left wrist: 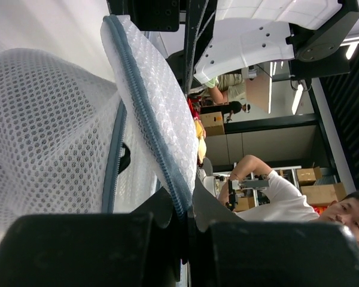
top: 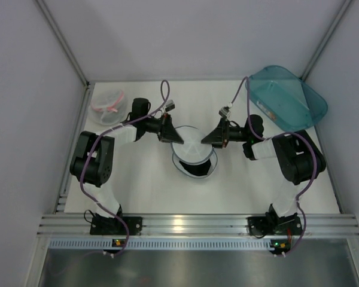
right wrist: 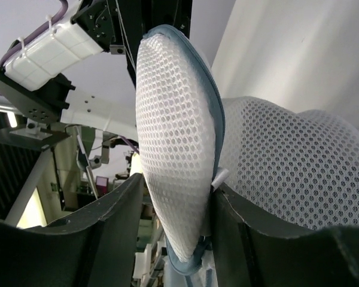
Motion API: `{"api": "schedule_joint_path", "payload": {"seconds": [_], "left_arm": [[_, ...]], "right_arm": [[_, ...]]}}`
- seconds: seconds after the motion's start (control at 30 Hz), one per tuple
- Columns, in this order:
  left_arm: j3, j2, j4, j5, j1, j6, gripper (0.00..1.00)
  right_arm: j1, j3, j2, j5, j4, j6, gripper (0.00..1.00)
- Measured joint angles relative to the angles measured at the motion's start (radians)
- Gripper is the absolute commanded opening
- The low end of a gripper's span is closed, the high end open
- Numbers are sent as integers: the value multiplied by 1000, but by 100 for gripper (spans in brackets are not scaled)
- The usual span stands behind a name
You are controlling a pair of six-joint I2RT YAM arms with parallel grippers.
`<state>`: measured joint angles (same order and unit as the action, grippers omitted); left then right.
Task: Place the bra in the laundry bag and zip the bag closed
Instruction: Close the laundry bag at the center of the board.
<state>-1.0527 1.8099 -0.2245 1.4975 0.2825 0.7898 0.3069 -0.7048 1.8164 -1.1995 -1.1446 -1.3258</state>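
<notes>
Left tool (top: 175, 137) and right tool (top: 207, 139) meet from opposite sides over the laundry bag (top: 194, 156) in the middle of the worktop (top: 149, 185). The bra (top: 197, 171) shows dark inside the bag's lower half. A pink-rimmed bag (top: 107, 106) lies far left and a teal bin (top: 287, 95) far right. From the left wrist, the left tool (left wrist: 185, 210) is clamped on the grey zip rim (left wrist: 145, 113) of the raised half. From the right wrist, the right tool (right wrist: 179, 186) straddles that half, its fingers (right wrist: 107, 221) close on both sides; whether they pinch it I cannot tell
</notes>
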Motion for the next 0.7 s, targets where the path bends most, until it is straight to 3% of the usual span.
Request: {"api": "schedule_joint_path", "payload": {"seconds": [0.33, 0.43, 0.57, 0.63, 0.67, 0.7], "left_arm": [[45, -19, -1, 3, -16, 0, 0], [98, -40, -1, -1, -16, -1, 0], [136, -47, 0, -10, -22, -9, 8], [137, -47, -3, -10, -24, -11, 21], [136, -47, -4, -11, -25, -11, 34], [136, -47, -4, -14, -25, -13, 41]], "right_arm": [[0, 5, -49, 27, 208, 170, 43], [0, 5, -50, 25, 234, 185, 34], [1, 5, -52, 19, 254, 195, 18], [1, 5, -60, 19, 263, 201, 5], [1, 5, -66, 19, 269, 203, 0], [1, 5, -76, 19, 277, 206, 0]]}}
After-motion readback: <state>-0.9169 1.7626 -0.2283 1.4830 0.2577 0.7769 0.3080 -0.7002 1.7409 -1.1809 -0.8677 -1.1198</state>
